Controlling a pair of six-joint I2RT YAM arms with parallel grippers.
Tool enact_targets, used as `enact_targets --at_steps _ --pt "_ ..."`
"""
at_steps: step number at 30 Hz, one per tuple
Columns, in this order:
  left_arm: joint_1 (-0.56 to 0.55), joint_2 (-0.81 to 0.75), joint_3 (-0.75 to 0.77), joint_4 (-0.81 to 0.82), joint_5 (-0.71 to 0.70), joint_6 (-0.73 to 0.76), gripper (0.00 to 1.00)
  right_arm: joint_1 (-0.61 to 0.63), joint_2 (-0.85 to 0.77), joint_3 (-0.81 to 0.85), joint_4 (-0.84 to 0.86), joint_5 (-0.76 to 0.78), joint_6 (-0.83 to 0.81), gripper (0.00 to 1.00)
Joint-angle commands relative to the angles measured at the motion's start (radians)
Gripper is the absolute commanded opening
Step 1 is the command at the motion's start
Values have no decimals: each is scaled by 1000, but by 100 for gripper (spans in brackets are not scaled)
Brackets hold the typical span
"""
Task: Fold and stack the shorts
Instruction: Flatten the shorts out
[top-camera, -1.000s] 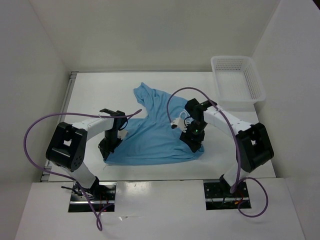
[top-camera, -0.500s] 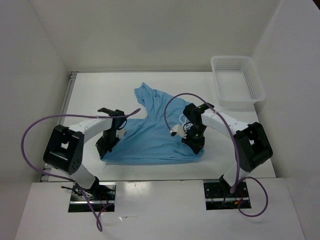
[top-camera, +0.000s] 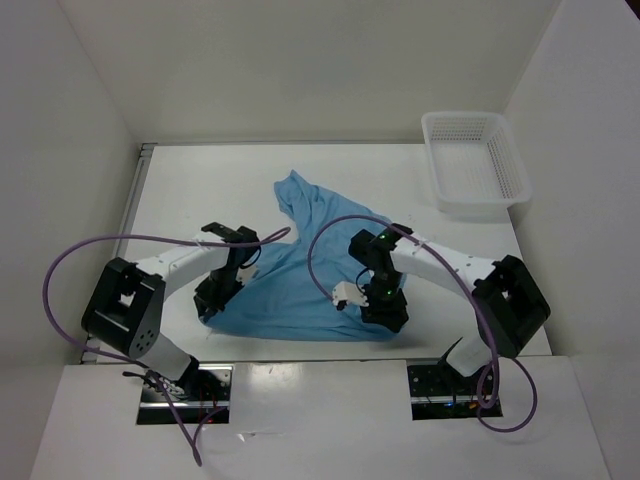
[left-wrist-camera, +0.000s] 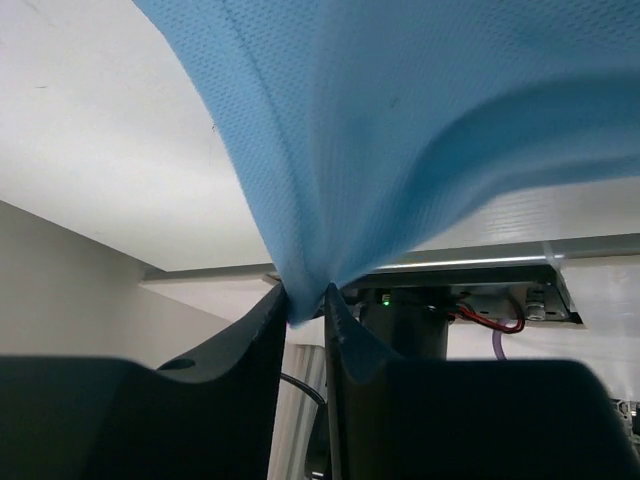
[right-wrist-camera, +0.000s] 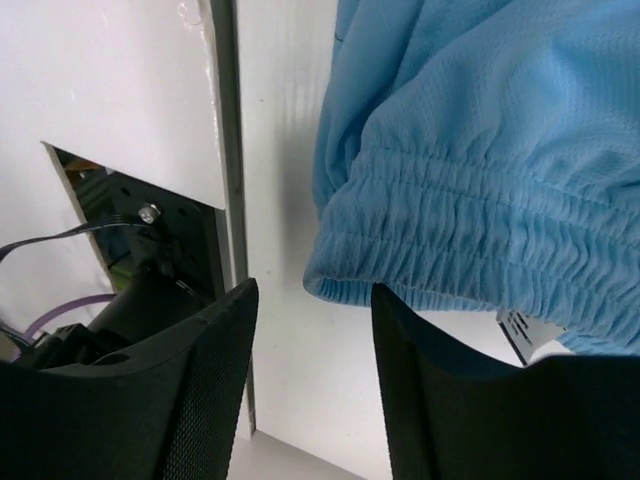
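While the left gripper (left-wrist-camera: 305, 300) pinches the shorts (left-wrist-camera: 400, 120), the right gripper (right-wrist-camera: 315, 292) gapes.

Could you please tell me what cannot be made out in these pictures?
Right wrist: tag print, too small and partly behind the right claw.
Left wrist: the shorts' outline, cut off by the edges; left claw pinches them.
Top view: both claws' fingertips, hidden under the wrists.

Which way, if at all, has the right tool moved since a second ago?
Yes. The right tool has moved down the overhead view and slightly left, farther away from the basket.
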Motion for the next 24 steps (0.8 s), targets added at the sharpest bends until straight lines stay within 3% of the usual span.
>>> enact_targets --at_steps 1,3,8,11,16,24 --pt "8 4 18 -23 -10 3 29 -5 -23 13 -22 21 11 55" --pt "52 15 109 6 -21 3 33 -65 -77 57 0 37 35 58" --pt "264 159 395 138 13 3 41 -391 -140 227 84 -73 35 61" --pt "285 249 493 222 31 3 47 -488 -110 261 271 -120 161 60" --pt "276 429 591 304 47 3 47 -548 30 285 639 -140 485 58" --pt "276 529 618 304 226 3 47 -580 150 347 820 -69 664 58"
